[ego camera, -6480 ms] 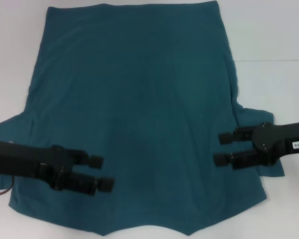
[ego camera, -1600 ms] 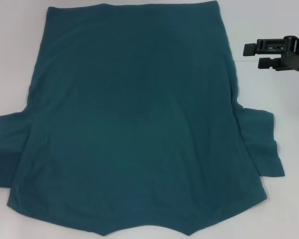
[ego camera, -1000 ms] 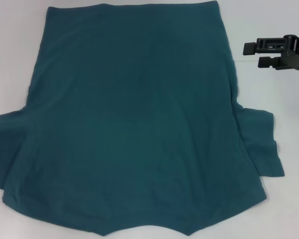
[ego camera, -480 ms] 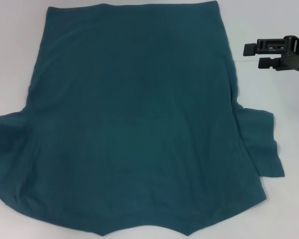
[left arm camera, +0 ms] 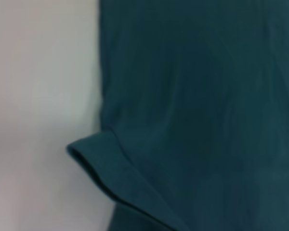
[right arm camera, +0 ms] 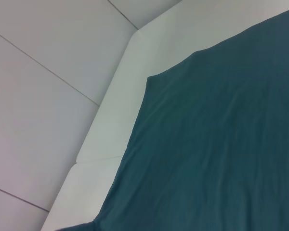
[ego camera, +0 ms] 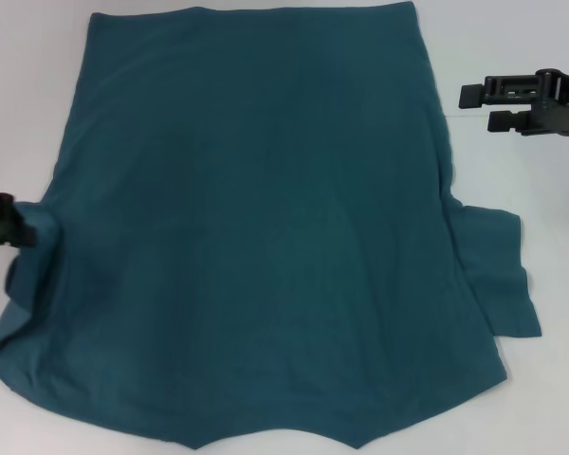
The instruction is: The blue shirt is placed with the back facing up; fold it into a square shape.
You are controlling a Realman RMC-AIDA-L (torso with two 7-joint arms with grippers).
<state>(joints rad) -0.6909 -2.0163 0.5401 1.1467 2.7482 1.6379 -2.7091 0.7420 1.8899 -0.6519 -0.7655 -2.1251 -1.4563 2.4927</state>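
My left claw (ego camera: 2, 220) seems to pinch the blue shirt (ego camera: 266, 218) by its left sleeve, now lifted inward. My right claw (ego camera: 476, 106) hovers open beside the shirt.

no readable text, labels, brands, numbers or signs

I see a white counter (ego camera: 550, 190) with the blue shirt (ego camera: 266, 237) spread flat over most of it, hem toward the top of the frame, bare counter showing along both side edges.
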